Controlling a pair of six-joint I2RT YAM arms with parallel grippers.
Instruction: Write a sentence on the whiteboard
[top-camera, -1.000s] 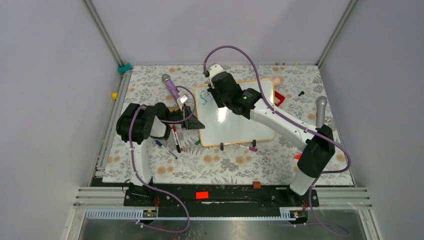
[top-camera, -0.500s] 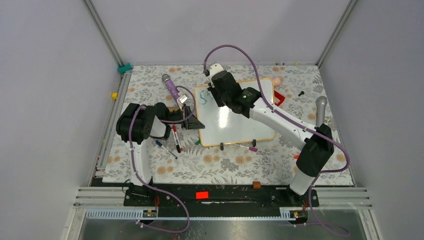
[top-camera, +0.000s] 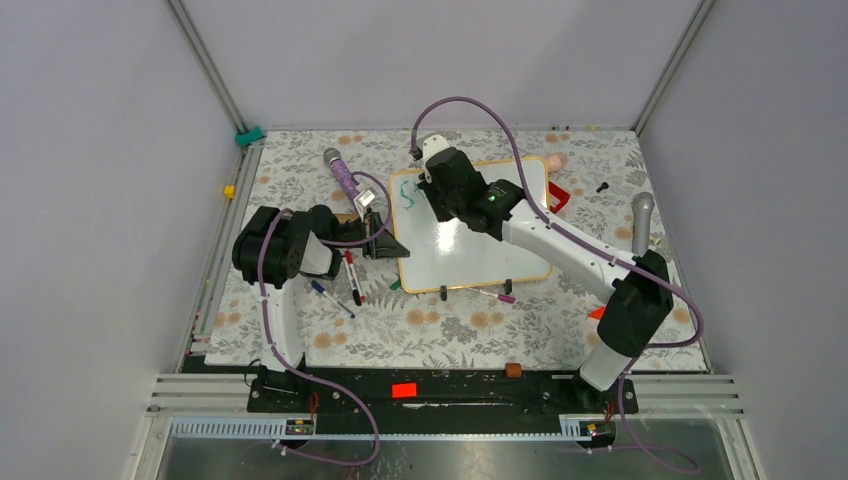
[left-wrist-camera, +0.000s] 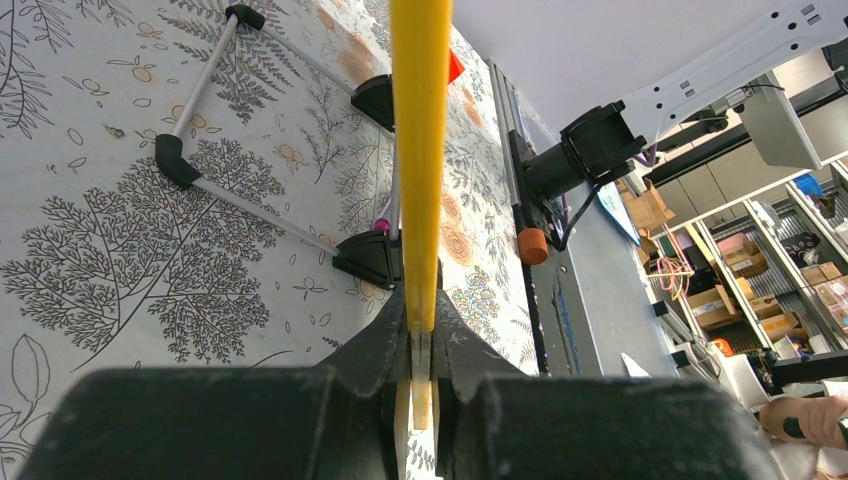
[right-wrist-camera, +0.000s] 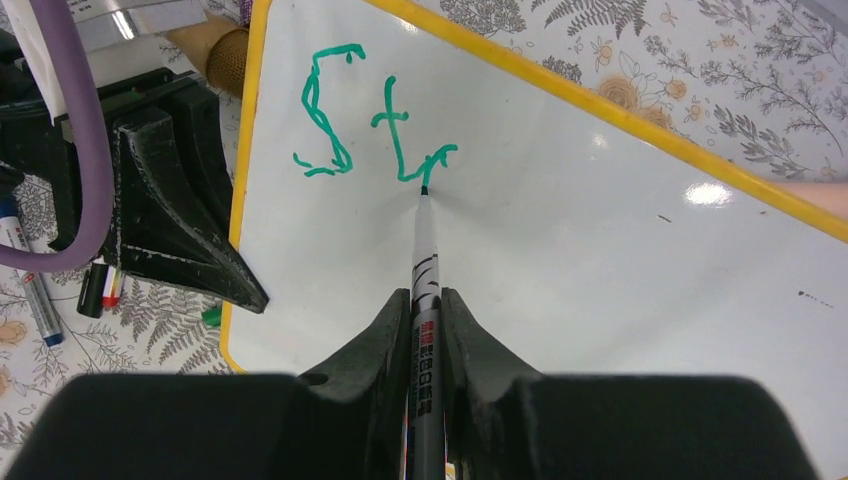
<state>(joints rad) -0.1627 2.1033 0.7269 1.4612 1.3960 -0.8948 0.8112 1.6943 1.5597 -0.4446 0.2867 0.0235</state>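
Sentence (right-wrist-camera: 393, 120) touches marker (right-wrist-camera: 424, 240) held by right end effector (right-wrist-camera: 427, 296)

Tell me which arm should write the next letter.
Right. Right gripper is shut on the marker, tip at the green letters on the whiteboard. Left gripper clamps the board's frame.

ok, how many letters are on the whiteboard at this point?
3, green, in a row at the whiteboard's far-left corner: S, then t, then r at the marker tip. None seem hidden.
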